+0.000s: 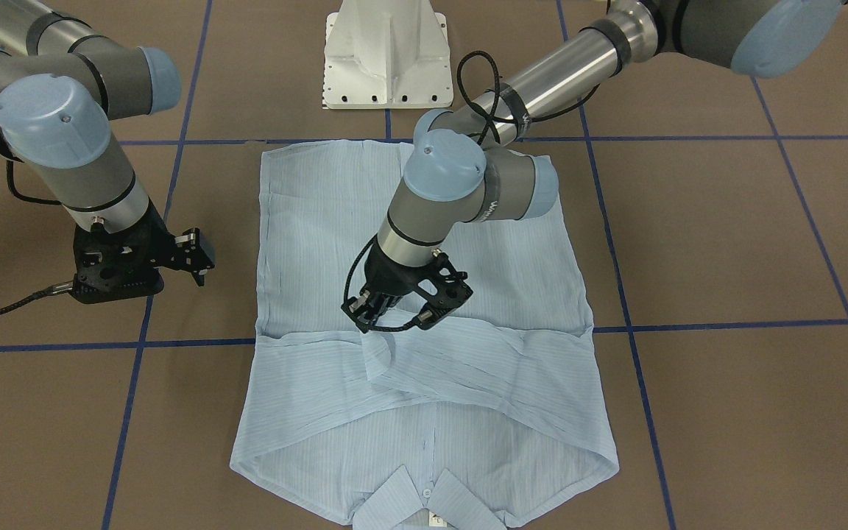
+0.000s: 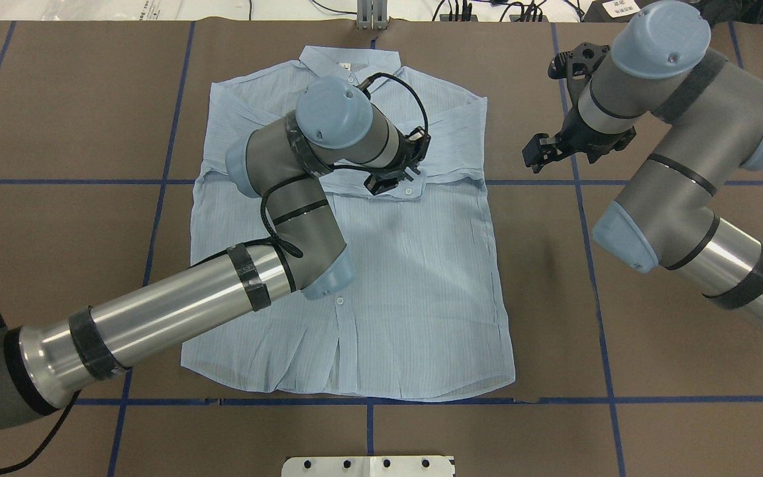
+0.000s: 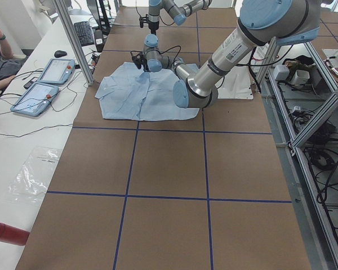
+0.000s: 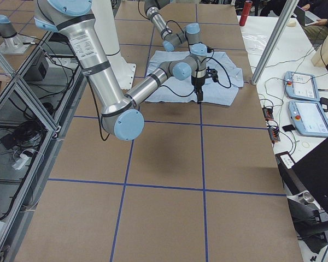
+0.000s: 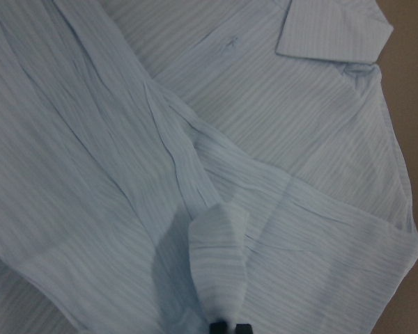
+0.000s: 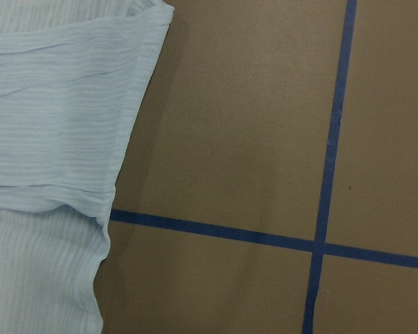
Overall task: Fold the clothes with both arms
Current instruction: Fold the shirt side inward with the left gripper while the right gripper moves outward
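The pale blue shirt lies flat, front up, on the brown table, its collar on the far side from the robot. Both sleeves are folded across the chest. My left gripper stands over the chest, shut on a pinch of sleeve fabric that rises to its fingertips in the left wrist view. Off the shirt's edge, my right gripper hangs over bare table, open and holding nothing. The right wrist view shows only the shirt's edge and table.
The robot's white pedestal base stands behind the shirt's hem. Blue tape lines cross the table. Side benches carry tablets and cables. A red cylinder lies on one bench, and a person sits at its far end.
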Tool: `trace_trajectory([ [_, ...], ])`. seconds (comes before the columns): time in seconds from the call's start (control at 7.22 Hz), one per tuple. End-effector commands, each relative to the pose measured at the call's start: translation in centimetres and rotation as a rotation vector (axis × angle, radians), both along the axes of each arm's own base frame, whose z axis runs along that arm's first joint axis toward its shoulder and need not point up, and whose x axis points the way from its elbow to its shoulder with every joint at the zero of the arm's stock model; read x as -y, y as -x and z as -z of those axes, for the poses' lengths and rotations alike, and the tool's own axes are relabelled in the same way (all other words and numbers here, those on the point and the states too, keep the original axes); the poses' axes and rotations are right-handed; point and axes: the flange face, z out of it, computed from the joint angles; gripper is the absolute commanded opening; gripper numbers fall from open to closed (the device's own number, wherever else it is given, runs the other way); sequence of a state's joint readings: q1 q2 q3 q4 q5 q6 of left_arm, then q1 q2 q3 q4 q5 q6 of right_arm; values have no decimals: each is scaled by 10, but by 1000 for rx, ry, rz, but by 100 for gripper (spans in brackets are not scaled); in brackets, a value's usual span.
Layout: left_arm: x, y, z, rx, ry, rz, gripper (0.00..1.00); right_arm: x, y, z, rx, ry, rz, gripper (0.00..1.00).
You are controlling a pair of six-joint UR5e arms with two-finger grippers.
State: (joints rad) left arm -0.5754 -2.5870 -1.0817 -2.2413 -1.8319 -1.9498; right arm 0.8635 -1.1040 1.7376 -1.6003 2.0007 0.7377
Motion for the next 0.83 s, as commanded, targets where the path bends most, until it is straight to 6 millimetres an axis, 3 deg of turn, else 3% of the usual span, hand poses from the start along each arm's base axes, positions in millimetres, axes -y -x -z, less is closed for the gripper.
trace_trajectory([
  [0.0, -22, -17, 3, 15, -116, -33, 100, 1, -1, 1, 2, 1, -3, 100],
  [0.28, -28, -1, -23, 34, -147, -51, 100, -2, -1, 10, 16, -5, -11, 100],
  [0.42, -39, 21, -42, 44, -172, -63, 100, -8, -3, 10, 21, -1, -15, 100],
  [0.69, -67, 82, -63, 131, -242, -131, 100, -51, 32, 33, 71, 52, -38, 100],
])
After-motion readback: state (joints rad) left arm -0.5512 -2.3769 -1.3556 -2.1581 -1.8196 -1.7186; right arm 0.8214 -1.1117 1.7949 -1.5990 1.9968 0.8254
